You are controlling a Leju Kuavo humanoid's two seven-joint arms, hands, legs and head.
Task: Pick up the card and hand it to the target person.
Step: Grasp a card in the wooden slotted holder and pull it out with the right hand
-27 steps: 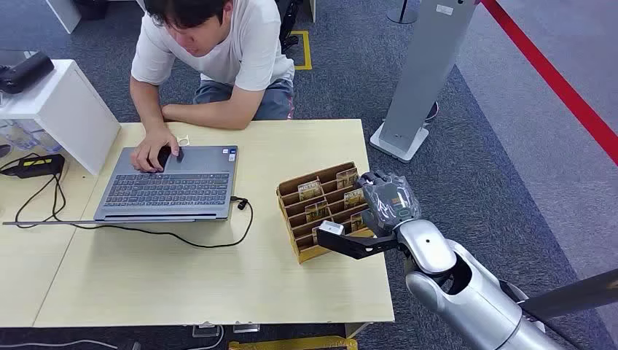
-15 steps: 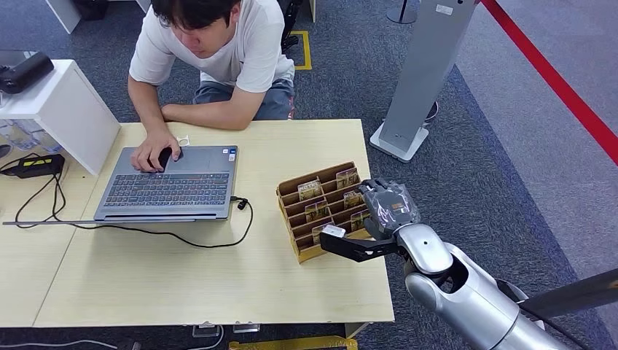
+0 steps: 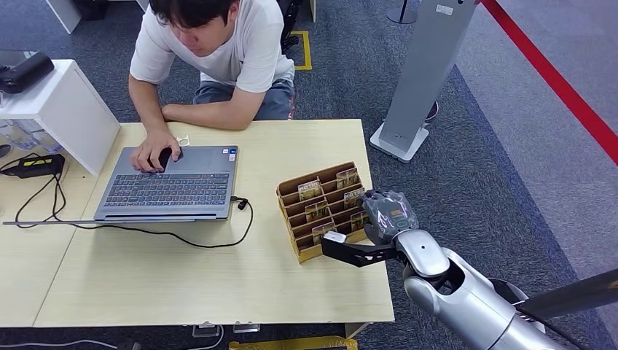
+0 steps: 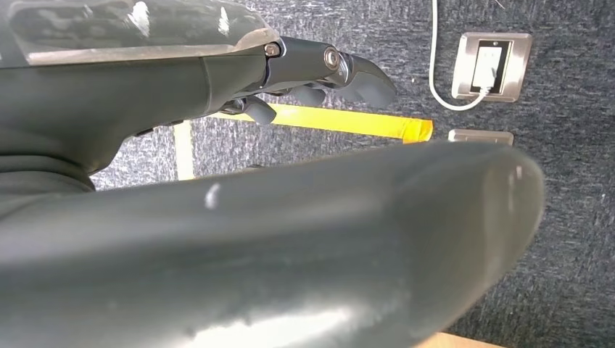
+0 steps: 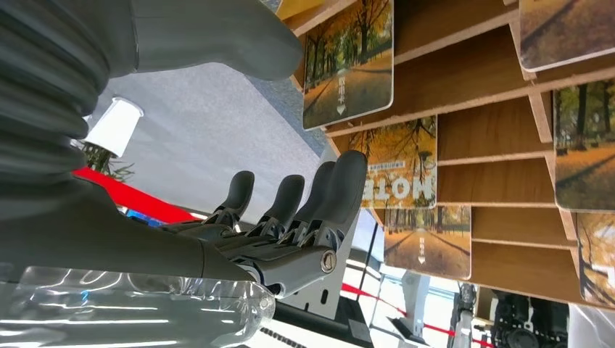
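A brown tiered card holder stands on the right part of the light wooden table; several cards with an autumn tree picture sit in its slots. My right hand is at the holder's right end, its thumb reaching along the front row and nothing visibly held. In the right wrist view the dark fingers lie spread against a card printed MOTEL, and the thumb ends beside another card. My left hand hangs over the carpet, its fingers loosely extended and holding nothing. The person in a white shirt sits behind the table.
An open laptop with a black cable lies left of the holder, the person's hand on it. A white box stands at the far left. A grey pillar rises beyond the table's right edge, near a red barrier belt.
My right hand has moved lower at the holder's right end. The thumb has dropped to the front row. The person has barely moved.
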